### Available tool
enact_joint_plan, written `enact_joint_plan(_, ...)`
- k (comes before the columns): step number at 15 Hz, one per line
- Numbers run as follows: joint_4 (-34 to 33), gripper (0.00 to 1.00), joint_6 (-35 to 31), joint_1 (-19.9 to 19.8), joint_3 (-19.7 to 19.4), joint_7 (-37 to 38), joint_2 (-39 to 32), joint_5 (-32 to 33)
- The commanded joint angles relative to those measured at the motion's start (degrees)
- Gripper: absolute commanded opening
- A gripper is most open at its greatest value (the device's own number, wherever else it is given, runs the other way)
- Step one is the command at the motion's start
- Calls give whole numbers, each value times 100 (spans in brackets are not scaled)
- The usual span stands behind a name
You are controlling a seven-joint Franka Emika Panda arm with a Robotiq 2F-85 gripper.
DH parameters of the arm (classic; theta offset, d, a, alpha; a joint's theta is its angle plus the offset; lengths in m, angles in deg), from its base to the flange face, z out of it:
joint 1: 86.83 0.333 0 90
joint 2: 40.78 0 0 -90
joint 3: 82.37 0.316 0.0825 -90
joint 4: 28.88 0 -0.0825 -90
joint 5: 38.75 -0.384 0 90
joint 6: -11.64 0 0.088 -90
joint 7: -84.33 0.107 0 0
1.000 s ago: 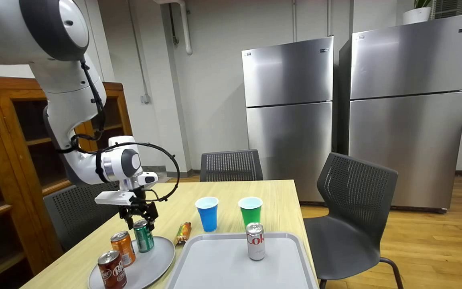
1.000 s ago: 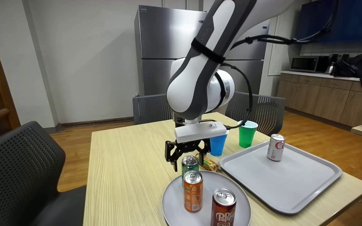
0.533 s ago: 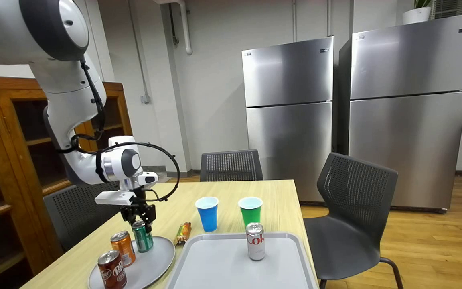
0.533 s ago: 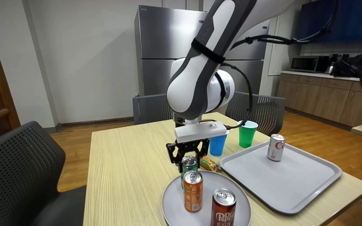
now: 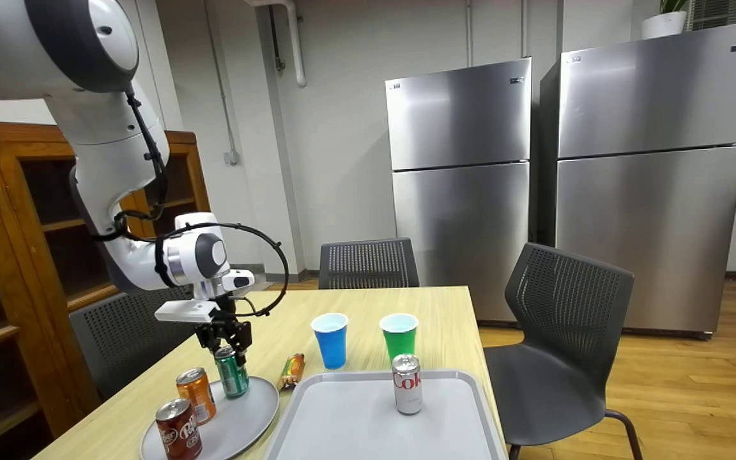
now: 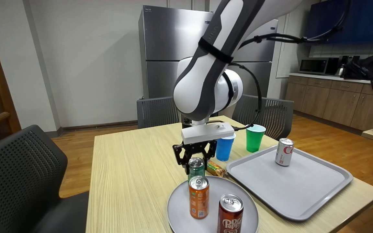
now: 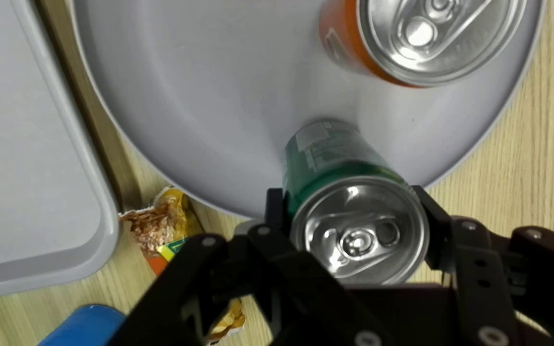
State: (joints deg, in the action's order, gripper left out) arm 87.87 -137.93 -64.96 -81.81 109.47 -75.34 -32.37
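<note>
On the table [image 5: 444, 306] are four cans, left to right in an exterior view: a dark red Dr Pepper can [image 5: 178, 429], an orange can [image 5: 196, 395], a green can [image 5: 232, 373] and a silver can [image 5: 407, 384]. The first two stand on one round plate [image 5: 243, 418]; the last stands on one rectangular tray [image 5: 355, 421]. The gripper [image 6: 196, 165] is closed on the green can near its top, a finger at each side; the can is over the plate, and whether its base touches I cannot tell. One wrapped snack [image 5: 292, 372] lies beside the plate, near two cups, a blue cup [image 5: 332, 345] and a green cup [image 5: 399, 342]. The wrist view shows the green can's lid tab from above; the silver can and green cup show only in the exterior views. In an exterior view a microwave [image 6: 317, 66] and a black bag [image 6: 364, 69] appear. The tabletop is pale wood grain; around it are a wooden cabinet [image 5: 20, 255], three chairs [image 5: 566, 364], two steel fridges [image 5: 460, 223] and a wooden floor [image 5: 694, 383]
</note>
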Motion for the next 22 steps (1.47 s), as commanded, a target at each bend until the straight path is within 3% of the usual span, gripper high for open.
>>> enact_joint_plan(1, 199, 38, 230, 206, -299, 374, 544, 140)
enact_joint_plan(16, 1072, 38, 115, -182, -1143, 1346, 1530, 496)
enact_joint_plan(22, 1529, 38, 24, -512, -1312, 1769, 1747, 711)
